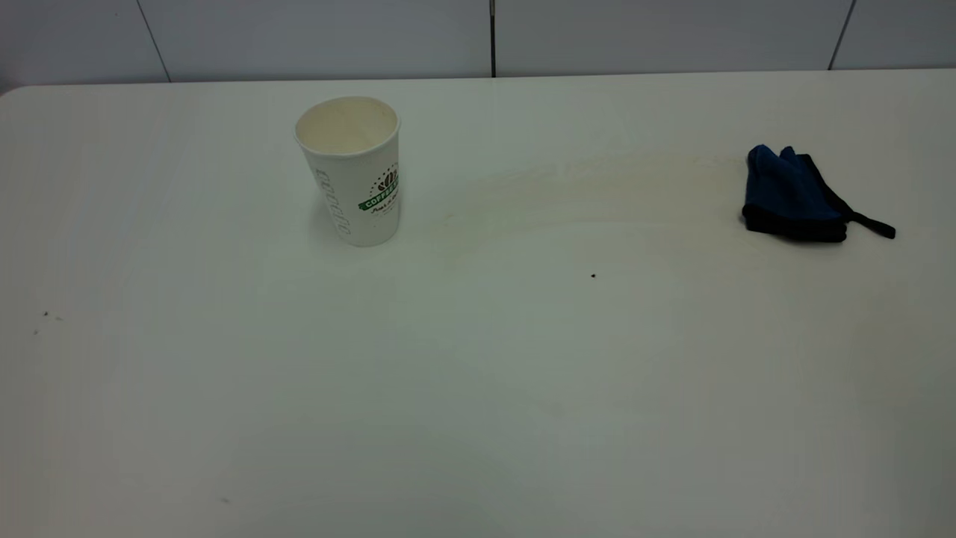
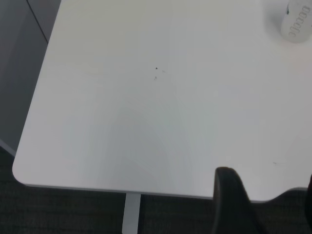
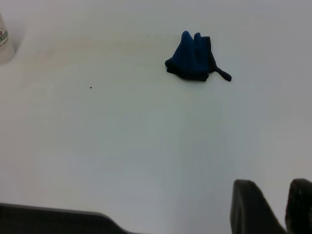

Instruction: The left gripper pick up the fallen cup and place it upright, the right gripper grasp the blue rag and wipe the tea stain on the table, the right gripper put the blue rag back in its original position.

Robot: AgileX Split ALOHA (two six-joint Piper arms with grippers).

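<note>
The cup (image 1: 354,173) stands upright on the table (image 1: 478,388), left of centre, mouth up and empty. The blue rag (image 1: 795,196) lies crumpled at the far right, its strap trailing right. No tea stain puddle shows; only a faint pale tan smear (image 1: 597,179) runs between cup and rag. Neither arm appears in the exterior view. My left gripper (image 2: 268,174) hangs open over the table's near left corner, far from the cup (image 2: 295,24). My right gripper (image 3: 274,182) sits back from the rag (image 3: 191,58), a narrow gap between its fingers, holding nothing.
A tiny dark speck (image 1: 593,276) lies mid-table, with a few more specks (image 1: 45,314) at the left. A grey panelled wall (image 1: 478,37) rises behind the far edge. The table's rounded corner and edge (image 2: 29,180) show in the left wrist view.
</note>
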